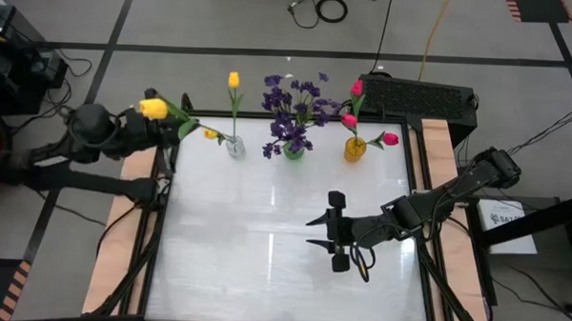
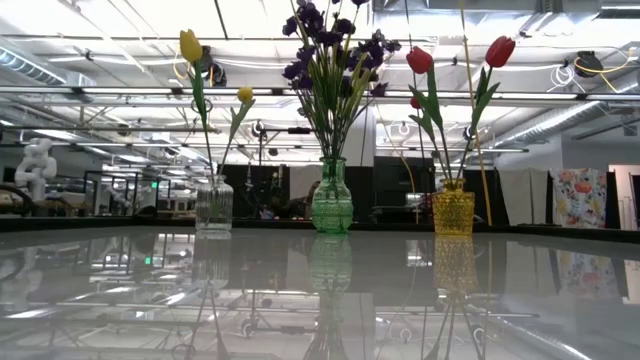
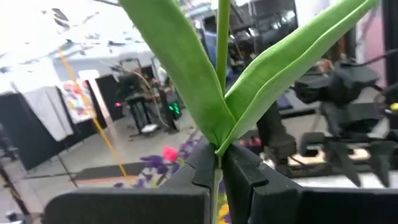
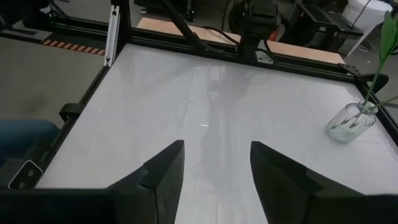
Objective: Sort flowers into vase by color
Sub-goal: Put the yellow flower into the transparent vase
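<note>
The left hand pinches a yellow tulip's green stem near the clear glass vase; the right hand hovers wide over the white surface.

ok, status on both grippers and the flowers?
Left gripper shut on yellow tulip stem, at table's far-left corner by the clear vase. Right gripper open, empty, over mid-table. Purple and pink flowers already in vases. Nothing in the way.

Left pincer clamped shut; right pincer spread open, empty.
</note>
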`<state>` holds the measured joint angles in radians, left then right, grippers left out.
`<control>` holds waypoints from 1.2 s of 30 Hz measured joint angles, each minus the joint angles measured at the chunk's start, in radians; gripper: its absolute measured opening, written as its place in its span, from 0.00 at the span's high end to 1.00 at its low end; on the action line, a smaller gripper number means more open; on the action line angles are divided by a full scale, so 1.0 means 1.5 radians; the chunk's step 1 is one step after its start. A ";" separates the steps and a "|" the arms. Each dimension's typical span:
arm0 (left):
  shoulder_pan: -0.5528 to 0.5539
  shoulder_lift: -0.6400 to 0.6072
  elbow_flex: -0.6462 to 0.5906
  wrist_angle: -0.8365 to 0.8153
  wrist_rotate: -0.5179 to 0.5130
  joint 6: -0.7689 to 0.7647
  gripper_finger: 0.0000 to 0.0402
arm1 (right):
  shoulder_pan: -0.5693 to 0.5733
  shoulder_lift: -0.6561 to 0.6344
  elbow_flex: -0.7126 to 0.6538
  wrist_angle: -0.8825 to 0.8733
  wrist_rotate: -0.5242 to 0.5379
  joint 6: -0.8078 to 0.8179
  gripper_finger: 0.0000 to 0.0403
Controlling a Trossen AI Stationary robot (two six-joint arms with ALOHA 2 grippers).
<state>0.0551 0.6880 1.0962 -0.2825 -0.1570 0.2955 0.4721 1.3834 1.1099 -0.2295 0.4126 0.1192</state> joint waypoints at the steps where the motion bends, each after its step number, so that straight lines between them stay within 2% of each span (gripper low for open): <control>1: 0.020 -0.011 -0.014 0.011 0.013 0.000 0.95 | 0.000 0.000 0.000 0.002 0.000 0.000 0.56; 7: 0.135 -0.031 -0.077 0.081 0.074 0.000 0.95 | 0.000 0.000 0.000 0.022 0.000 -0.015 0.56; 12: 0.249 0.000 -0.105 0.141 0.098 -0.023 0.95 | 0.000 0.000 0.000 0.024 0.000 -0.020 0.56; 26: 0.599 0.116 -0.105 0.151 0.553 -0.125 0.95 | 0.000 0.000 0.000 0.006 0.000 -0.023 0.56; 31: 0.646 0.170 -0.105 0.145 0.644 -0.141 0.95 | 0.000 0.000 0.000 0.006 0.000 -0.021 0.56; 36: 0.663 0.199 -0.115 0.140 0.696 -0.140 0.95 | 0.000 0.000 0.000 0.005 0.000 -0.014 0.56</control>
<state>1.0494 0.9868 0.9233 -0.0722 0.8866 0.0862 0.4721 1.3834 1.1099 -0.2221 0.4129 0.0987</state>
